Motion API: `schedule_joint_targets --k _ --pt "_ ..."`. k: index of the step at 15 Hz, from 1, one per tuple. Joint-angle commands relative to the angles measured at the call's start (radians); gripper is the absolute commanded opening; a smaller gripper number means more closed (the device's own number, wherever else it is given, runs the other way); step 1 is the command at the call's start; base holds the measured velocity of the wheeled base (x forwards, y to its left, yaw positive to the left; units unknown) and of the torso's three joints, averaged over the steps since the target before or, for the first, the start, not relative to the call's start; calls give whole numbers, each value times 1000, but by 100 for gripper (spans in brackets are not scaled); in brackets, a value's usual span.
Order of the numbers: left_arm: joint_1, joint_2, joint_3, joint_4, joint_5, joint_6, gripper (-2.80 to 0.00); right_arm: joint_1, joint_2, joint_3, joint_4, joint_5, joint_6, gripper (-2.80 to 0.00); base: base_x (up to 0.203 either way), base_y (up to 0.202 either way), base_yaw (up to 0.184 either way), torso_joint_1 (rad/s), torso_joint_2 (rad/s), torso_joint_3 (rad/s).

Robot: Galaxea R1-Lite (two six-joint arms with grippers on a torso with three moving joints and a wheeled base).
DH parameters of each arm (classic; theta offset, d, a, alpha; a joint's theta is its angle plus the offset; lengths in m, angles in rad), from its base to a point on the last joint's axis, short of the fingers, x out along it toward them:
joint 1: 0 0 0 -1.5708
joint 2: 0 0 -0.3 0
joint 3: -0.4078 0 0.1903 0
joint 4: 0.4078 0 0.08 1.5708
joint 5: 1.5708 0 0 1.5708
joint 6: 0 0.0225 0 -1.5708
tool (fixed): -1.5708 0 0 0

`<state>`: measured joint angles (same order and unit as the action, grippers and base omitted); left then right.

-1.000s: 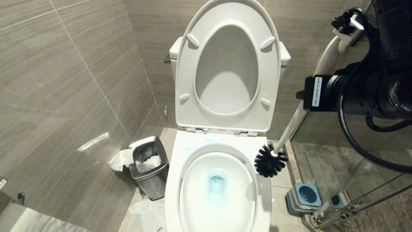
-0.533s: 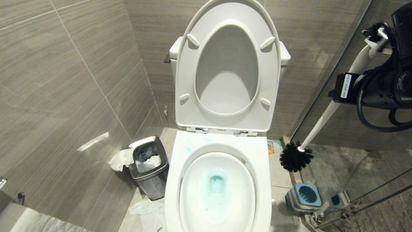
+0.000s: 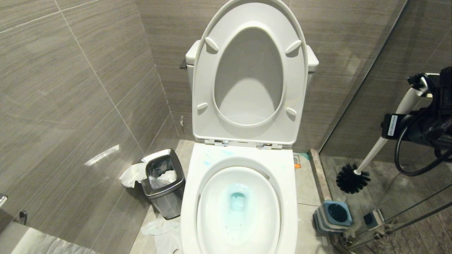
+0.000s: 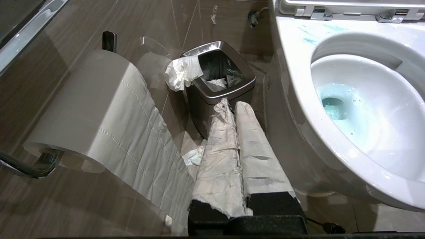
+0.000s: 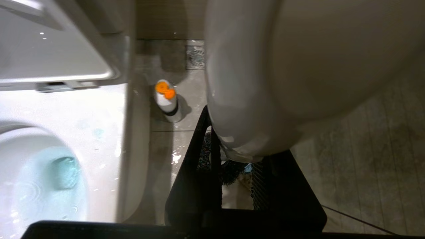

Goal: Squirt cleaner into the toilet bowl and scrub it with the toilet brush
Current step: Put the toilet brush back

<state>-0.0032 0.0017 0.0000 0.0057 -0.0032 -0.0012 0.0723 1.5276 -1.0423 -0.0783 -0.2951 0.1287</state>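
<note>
The blue-topped brush holder stands on the floor just off the toilet bowl rim's right edge; turquoise cleaner tints the bowl's water; above the holder, clear of the rim, the toilet brush hangs tilted, its handle pinched in the right hand; the left hand, pressed together, sits beside the steel bin.

Tiled floor; steel waste bin; crumpled tissue; brush holder.
</note>
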Motion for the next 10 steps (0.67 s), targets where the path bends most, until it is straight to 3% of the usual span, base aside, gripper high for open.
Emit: schedule_joint_targets --k 1,10 --pt "0 0 2 0 0 0 -280 -47 48 106 -101 2 -9 -280 0 0 0 0 0 0" --pt "0 0 2 0 0 0 -280 -82 296 271 -391 -13 17 -280 0 0 0 0 0 0"
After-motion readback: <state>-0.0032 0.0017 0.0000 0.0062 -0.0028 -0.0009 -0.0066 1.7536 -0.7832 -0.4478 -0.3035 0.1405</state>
